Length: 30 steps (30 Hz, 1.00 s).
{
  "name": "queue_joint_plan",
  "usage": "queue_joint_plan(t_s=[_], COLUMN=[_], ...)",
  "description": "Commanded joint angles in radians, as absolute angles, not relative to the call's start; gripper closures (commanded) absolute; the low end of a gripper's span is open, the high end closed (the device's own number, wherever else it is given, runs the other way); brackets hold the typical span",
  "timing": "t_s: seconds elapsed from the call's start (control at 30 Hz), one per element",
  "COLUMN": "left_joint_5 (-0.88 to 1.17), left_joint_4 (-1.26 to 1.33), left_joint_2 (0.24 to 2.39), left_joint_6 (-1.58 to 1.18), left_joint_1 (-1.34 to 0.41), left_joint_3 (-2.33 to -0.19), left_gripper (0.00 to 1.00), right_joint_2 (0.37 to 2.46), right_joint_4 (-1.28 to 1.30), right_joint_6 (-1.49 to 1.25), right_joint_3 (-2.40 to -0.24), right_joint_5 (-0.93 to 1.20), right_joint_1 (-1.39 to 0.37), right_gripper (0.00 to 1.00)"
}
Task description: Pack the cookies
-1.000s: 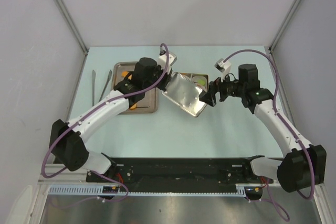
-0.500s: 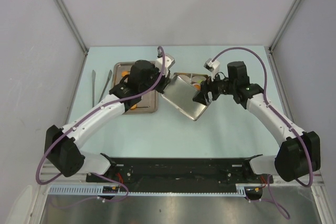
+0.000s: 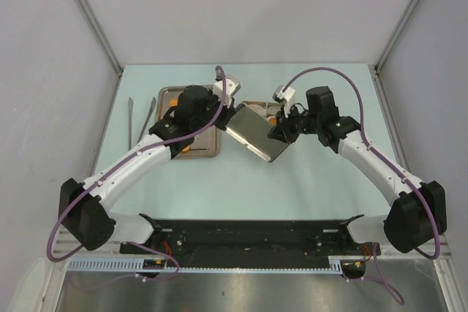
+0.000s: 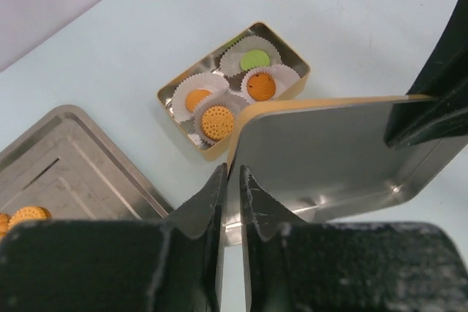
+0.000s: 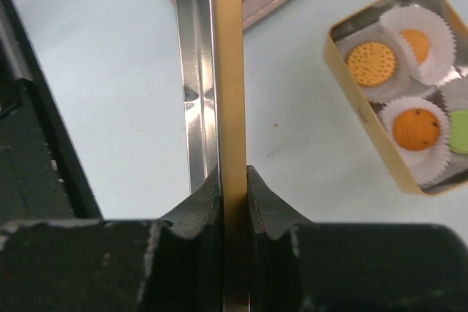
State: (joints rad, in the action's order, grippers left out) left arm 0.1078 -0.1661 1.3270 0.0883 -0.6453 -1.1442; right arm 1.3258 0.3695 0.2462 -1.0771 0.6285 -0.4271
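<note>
The left gripper is closed narrow on the gold rim of a metal lid, and the right gripper pinches the opposite rim (so the lid hangs tilted above the table). The cookies lie in paper cups inside the tin, near the table's far edge.

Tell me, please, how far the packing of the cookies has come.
Done: four cookies, three orange and one green, sit in white liners inside the gold tin.
In hand: the left gripper and the right gripper each pinch an edge of the lid, which is tilted and not on the tin.
Left: setting the lid on the tin. Some stray cookies also lie on the grey tray.
</note>
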Motion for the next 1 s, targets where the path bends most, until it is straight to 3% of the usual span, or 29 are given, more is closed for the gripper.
queue_joint_plan(t_s=[0.0, 0.07, 0.17, 0.27, 0.57, 0.83, 0.97], left_joint_5=[0.117, 0.118, 0.149, 0.234, 0.595, 0.960, 0.940], left_joint_4=[-0.126, -0.143, -0.159, -0.217, -0.446, -0.574, -0.522], left_joint_2=[1.264, 1.244, 1.207, 1.198, 1.273, 1.465, 1.459], left_joint_6=[0.078, 0.074, 0.068, 0.061, 0.044, -0.083, -0.147], left_joint_1=[-0.646, -0.644, -0.631, -0.600, -0.399, -0.192, -0.187], left_joint_3=[-1.154, -1.161, -1.164, -1.202, -1.428, -1.615, -1.583], left_gripper=[0.78, 0.51, 0.27, 0.16, 0.09, 0.09, 0.09], right_joint_2=[1.295, 1.284, 1.269, 1.264, 1.214, 1.158, 1.138], right_joint_4=[0.373, 0.368, 0.367, 0.376, 0.321, 0.230, 0.190], right_joint_6=[0.284, 0.299, 0.334, 0.394, 0.693, 1.044, 1.173], right_joint_3=[-1.129, -1.129, -1.135, -1.169, -1.233, -1.233, -1.233], right_joint_5=[0.454, 0.422, 0.353, 0.235, -0.076, -0.213, -0.279], right_joint_1=[-0.433, -0.434, -0.439, -0.454, -0.506, -0.528, -0.529], right_gripper=[1.00, 1.00, 1.00, 1.00, 1.00, 1.00, 1.00])
